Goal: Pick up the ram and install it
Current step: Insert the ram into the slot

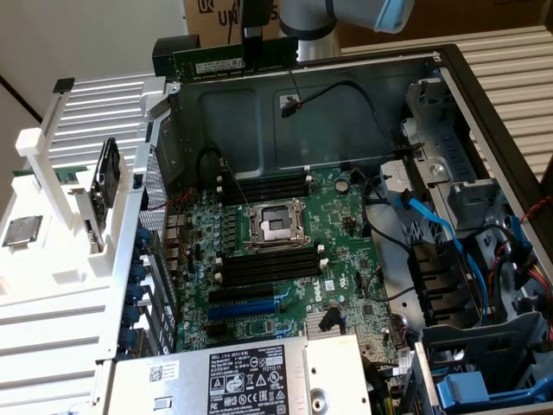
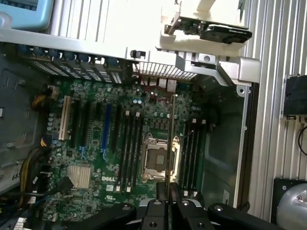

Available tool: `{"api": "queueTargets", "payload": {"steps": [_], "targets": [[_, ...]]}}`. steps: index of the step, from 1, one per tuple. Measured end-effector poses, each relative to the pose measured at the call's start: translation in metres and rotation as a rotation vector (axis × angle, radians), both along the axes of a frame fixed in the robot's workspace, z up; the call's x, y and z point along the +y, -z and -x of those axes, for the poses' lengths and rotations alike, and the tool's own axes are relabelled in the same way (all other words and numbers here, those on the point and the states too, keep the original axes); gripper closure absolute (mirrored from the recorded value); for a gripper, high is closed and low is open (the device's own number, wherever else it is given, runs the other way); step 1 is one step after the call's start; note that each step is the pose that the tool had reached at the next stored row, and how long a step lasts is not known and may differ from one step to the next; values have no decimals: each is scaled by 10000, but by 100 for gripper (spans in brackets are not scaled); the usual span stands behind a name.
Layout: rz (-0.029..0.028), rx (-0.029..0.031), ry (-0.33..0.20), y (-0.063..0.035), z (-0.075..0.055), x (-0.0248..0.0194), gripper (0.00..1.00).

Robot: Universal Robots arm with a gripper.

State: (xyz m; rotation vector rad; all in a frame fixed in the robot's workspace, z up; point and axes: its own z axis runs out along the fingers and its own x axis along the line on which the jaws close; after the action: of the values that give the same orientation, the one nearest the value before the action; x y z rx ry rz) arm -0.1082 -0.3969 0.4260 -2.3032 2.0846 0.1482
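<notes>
The ram (image 1: pixel 226 64), a long green stick with a white label, hangs level above the far rim of the open computer case (image 1: pixel 449 69). My gripper (image 1: pixel 253 54) is shut on the ram near its middle. In the wrist view the ram (image 2: pixel 171 139) shows edge-on as a thin strip between my fingers (image 2: pixel 162 192), over the motherboard (image 2: pixel 96 158). The strip lies over the right part of the processor socket (image 2: pixel 156 160) and along the black memory slots (image 2: pixel 192 153). In the exterior view the memory slots (image 1: pixel 263 187) sit well below the ram, and a second bank (image 1: pixel 268 264) lies nearer.
A white rack (image 1: pixel 52 285) at the exterior view's left carries a silver processor chip (image 1: pixel 22 231) and a black card (image 1: pixel 105 177). A power supply (image 1: pixel 251 376) fills the near edge. Blue and black cables (image 1: pixel 432 226) and drive bays (image 1: pixel 484 346) crowd the exterior view's right.
</notes>
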Motion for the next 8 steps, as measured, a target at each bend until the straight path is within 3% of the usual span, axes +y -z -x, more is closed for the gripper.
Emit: {"api": "queueTargets", "payload": {"steps": [6, 8], "targets": [[-23, 0, 3, 18, -58, -125, 86], [-28, 0, 28, 83, -97, -170, 86]]}}
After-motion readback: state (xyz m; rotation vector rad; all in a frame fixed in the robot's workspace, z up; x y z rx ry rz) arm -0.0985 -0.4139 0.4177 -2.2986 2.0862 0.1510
